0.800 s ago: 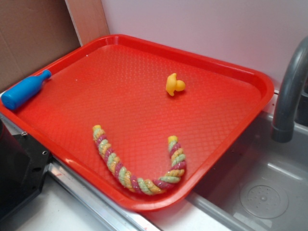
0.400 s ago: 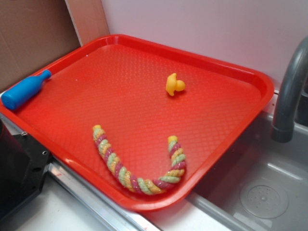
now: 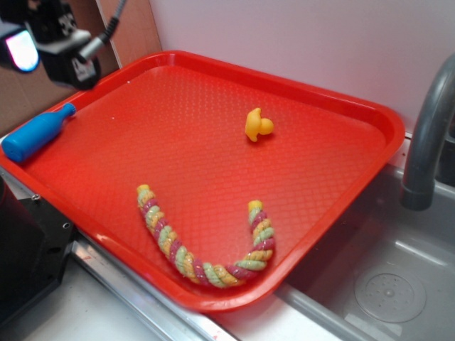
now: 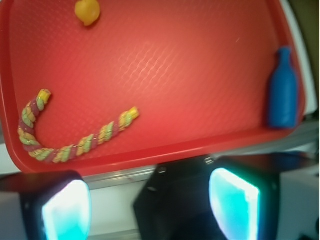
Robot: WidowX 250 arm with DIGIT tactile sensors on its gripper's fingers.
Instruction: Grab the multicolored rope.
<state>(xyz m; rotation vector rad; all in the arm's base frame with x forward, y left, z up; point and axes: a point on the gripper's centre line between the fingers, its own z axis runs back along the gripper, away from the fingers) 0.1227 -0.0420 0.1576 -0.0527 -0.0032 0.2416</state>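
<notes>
The multicolored rope [image 3: 170, 245] lies in a U shape near the front edge of the red tray [image 3: 384, 121]. It is a twisted cord of yellow, green and pink strands. In the wrist view the rope [image 4: 85, 144] shows at lower left on the tray [image 4: 190, 60]. My gripper [image 3: 46, 53] hovers high at the top left, above the tray's left rim and far from the rope. From the wrist, my gripper [image 4: 150, 202] stands open, its glowing cyan pads [image 4: 65, 212] wide apart with nothing between them.
A small yellow duck [image 3: 257, 125] sits mid-tray toward the back. A blue toy bottle [image 3: 35, 135] lies on the tray's left rim. A grey faucet [image 3: 426, 142] and sink basin [image 3: 384, 284] are to the right. A black box [image 3: 25, 263] stands at front left.
My gripper has come into the exterior view at the top left; it did not show before. The rope, duck and bottle have not moved.
</notes>
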